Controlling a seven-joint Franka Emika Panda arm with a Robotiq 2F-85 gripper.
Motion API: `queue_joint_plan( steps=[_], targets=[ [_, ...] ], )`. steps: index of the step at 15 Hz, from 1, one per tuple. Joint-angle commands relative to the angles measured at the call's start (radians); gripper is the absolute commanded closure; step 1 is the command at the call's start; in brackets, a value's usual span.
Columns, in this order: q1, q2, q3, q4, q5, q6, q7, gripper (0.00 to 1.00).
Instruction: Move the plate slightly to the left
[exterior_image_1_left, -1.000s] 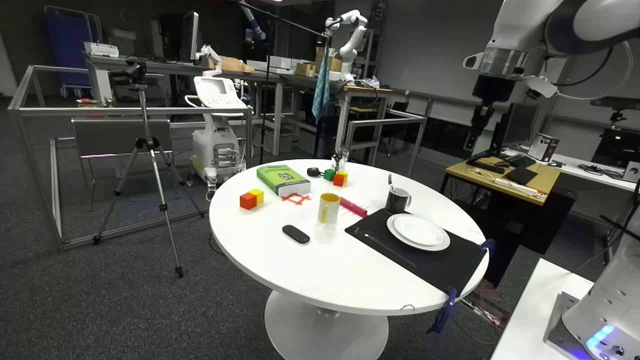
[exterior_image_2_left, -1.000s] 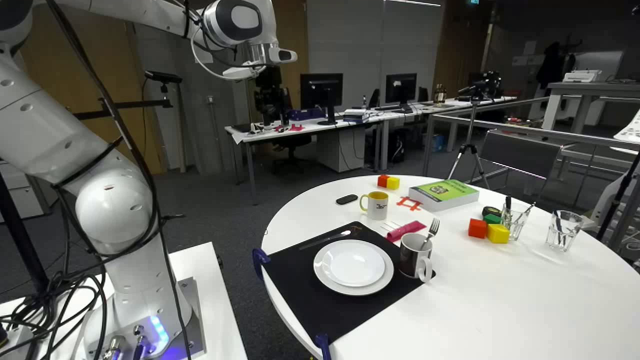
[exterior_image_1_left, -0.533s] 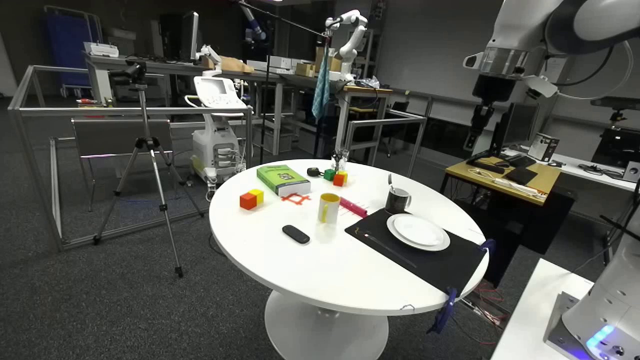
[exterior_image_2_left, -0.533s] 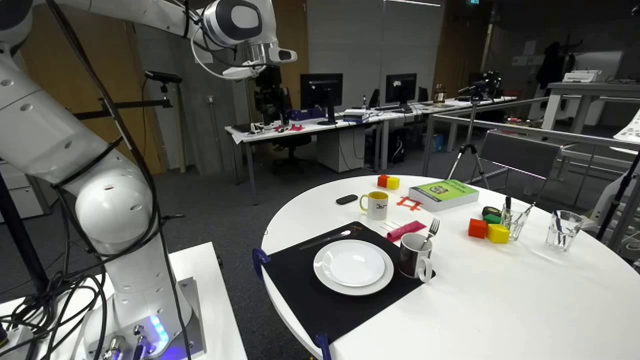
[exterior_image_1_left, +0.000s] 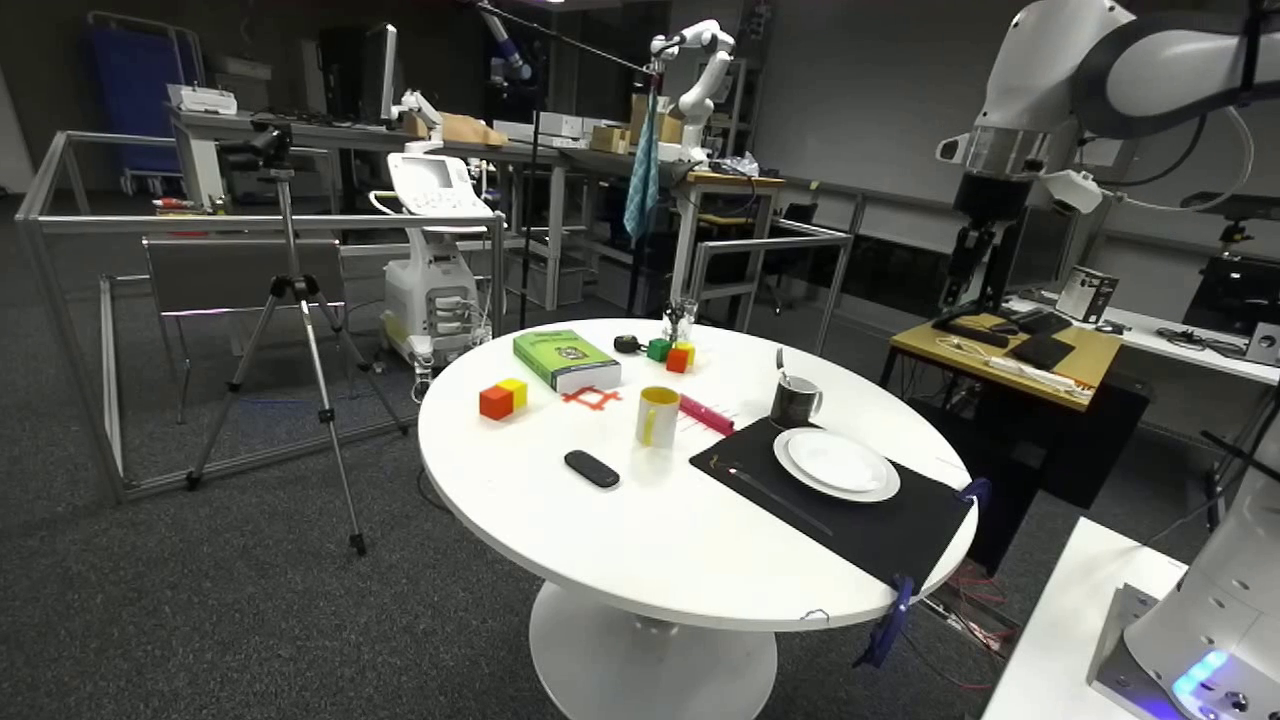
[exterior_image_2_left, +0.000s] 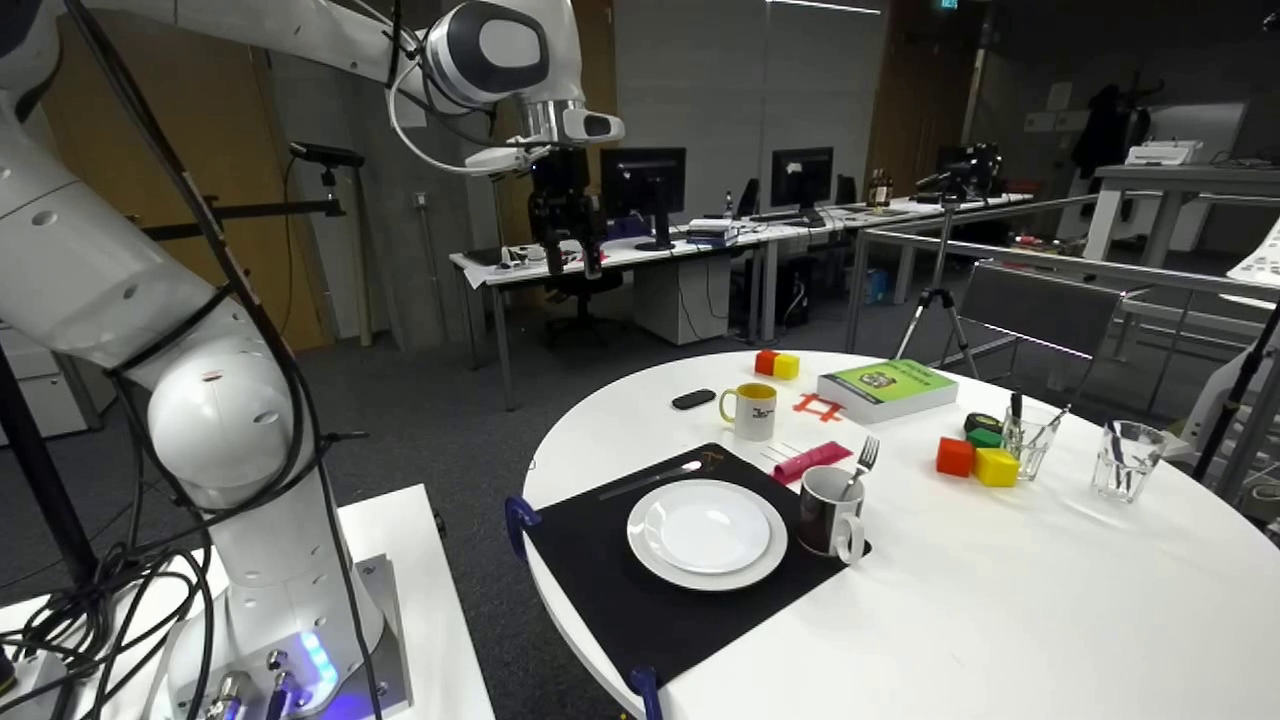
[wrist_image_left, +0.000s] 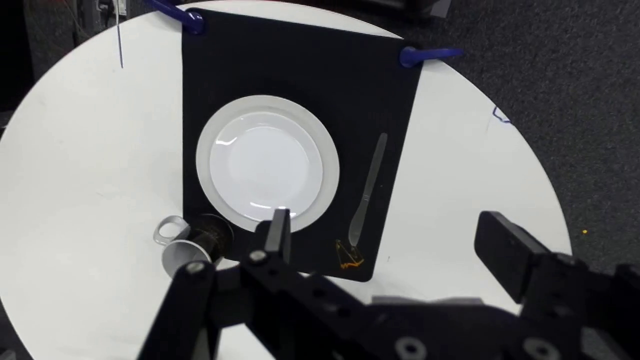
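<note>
While the end effector (exterior_image_2_left: 573, 266) is hanging well above the table (exterior_image_2_left: 1000, 590), on the left in an exterior view, its jaws are standing wide apart, gripping nothing. Next across, the knife (wrist_image_left: 371, 182) is lying on the mat (exterior_image_2_left: 660, 630), near the plate (wrist_image_left: 331, 165). Plate is sitting on the mat too, apparently carrying a smaller plate (wrist_image_left: 267, 165). Right again, the mug (exterior_image_2_left: 826, 515) is standing upright just beside it, fork (exterior_image_2_left: 866, 458) sticking out; can't tell if mug and plate are touching.

I'm reading this as pre-contact. Assuming "left" is meaning the robot's own, the slide would be heading toward the knife, so I'm suggesting a short travel. I'm favouring closing the jaws, coming down outside the plate's rim opposite the knife, clear of the mug, then nudging low and slow. Rushing is risking the smaller plate skating off.
</note>
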Motion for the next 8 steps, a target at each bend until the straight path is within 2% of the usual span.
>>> queue_joint_plan(
  steps=[1,5,8],
  targets=[
    [-0.05,-0.03,-0.083,-0.068,-0.049,0.056,-0.087,0.0],
    [-0.105,0.009,-0.165,-0.096,-0.092,0.166,-0.165,0.0],
    [-0.13,0.053,-0.197,-0.099,-0.094,0.246,-0.185,0.0]
  ],
)
